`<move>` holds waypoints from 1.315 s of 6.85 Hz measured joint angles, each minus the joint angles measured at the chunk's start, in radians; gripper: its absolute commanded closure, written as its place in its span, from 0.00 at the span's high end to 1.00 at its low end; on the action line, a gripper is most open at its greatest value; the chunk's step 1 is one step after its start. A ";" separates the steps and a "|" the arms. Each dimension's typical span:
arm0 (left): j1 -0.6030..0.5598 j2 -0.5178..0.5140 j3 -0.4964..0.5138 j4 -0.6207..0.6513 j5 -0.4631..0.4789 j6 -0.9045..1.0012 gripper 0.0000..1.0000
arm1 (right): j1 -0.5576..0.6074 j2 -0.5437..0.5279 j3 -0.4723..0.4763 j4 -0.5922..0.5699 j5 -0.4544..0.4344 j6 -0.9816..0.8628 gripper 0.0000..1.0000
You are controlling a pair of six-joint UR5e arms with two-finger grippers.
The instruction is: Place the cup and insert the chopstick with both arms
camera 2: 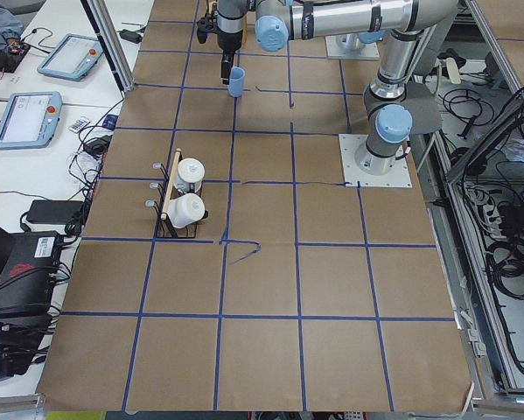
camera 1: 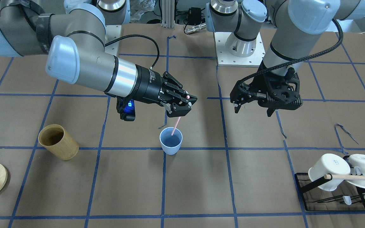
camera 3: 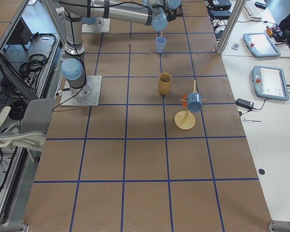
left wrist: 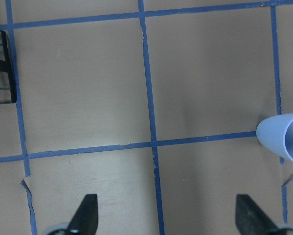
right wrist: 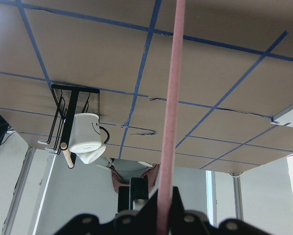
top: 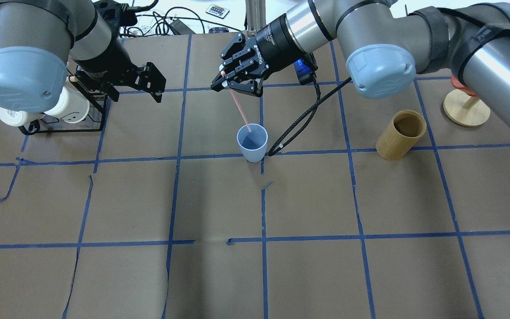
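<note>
The fingers (camera 1: 178,111) of the right gripper (camera 1: 186,106) are clamped on the upper end of the pink chopstick (camera 1: 176,124). Its lower tip leans inside the blue cup (camera 1: 170,142), which stands upright on the table (camera 1: 201,183), so the insertion seems nearly done and the next move probably needs only a small lowering and a release. The left gripper (camera 1: 252,111) hangs spread and empty, well apart from the cup; whether the tip touches the cup bottom is hidden by the wall.

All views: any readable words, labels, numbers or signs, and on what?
"2F Adaptive" (rest blurred): white print on the right gripper body.
Smiley face, no words: on a mug.
Label on a mug's bottom: too small to read.
</note>
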 measured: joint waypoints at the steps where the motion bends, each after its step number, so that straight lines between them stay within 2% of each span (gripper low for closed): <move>1: 0.000 0.000 0.000 0.000 -0.001 0.000 1.00 | 0.000 0.003 0.010 -0.001 0.000 -0.001 0.00; 2: 0.000 -0.001 0.000 0.001 -0.002 0.000 1.00 | 0.000 0.007 0.027 -0.003 0.001 -0.004 0.84; 3: 0.000 -0.001 0.000 0.001 -0.002 0.000 1.00 | 0.000 0.008 0.043 -0.004 -0.001 -0.007 1.00; 7: 0.000 -0.001 0.000 0.002 -0.005 0.000 1.00 | -0.005 -0.001 0.040 0.000 -0.010 0.005 1.00; 9: 0.000 -0.001 0.000 0.002 -0.005 0.000 1.00 | -0.023 -0.024 0.001 0.014 -0.110 0.006 1.00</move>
